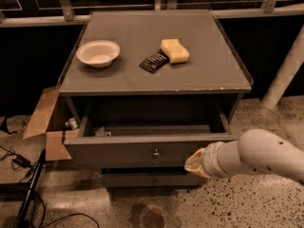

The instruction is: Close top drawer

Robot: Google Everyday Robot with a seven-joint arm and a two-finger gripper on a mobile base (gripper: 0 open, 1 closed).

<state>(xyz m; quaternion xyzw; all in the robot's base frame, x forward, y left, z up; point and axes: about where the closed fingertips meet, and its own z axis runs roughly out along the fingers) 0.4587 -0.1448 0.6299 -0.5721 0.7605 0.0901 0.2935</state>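
The top drawer (142, 150) is a wide grey front panel with a small round metal knob (156, 153) at its centre. It stands pulled well out of the grey cabinet (156, 80), and its inside shows dark with a few small items at the left. My gripper (194, 164) is at the end of the white arm (256, 156) coming in from the right. It sits against the lower right part of the drawer front, to the right of the knob. A lower drawer front (152, 179) shows beneath.
On the cabinet top lie a white bowl (98, 52), a dark packet (153, 61) and a yellow sponge (174, 50). An open cardboard box (45, 122) stands at the cabinet's left. Cables (19, 175) lie on the floor at left. A white post (285, 70) stands at right.
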